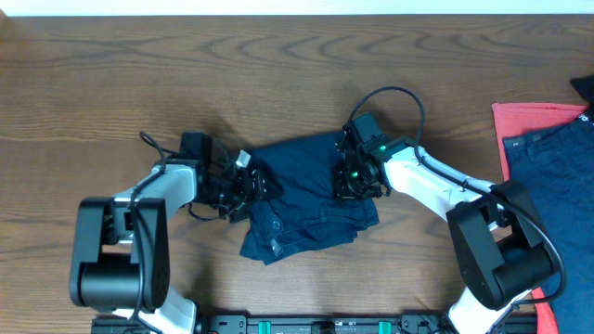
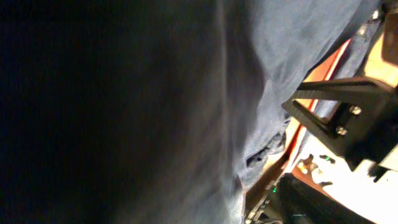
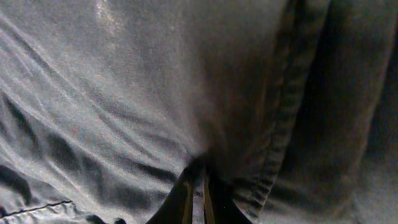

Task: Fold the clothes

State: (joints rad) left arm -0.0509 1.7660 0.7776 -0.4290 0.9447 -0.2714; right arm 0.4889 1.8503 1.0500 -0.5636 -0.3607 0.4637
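Dark navy shorts lie crumpled at the middle of the wooden table. My left gripper is at their left edge, with fabric bunched around it. In the left wrist view the navy cloth fills nearly everything and hides the fingers. My right gripper rests on the right part of the shorts. In the right wrist view its fingers are pressed together on a thin pinch of the cloth, beside a stitched hem.
At the table's right edge a red cloth lies under another blue denim garment. A dark object sits at the far right. The right arm shows in the left wrist view.
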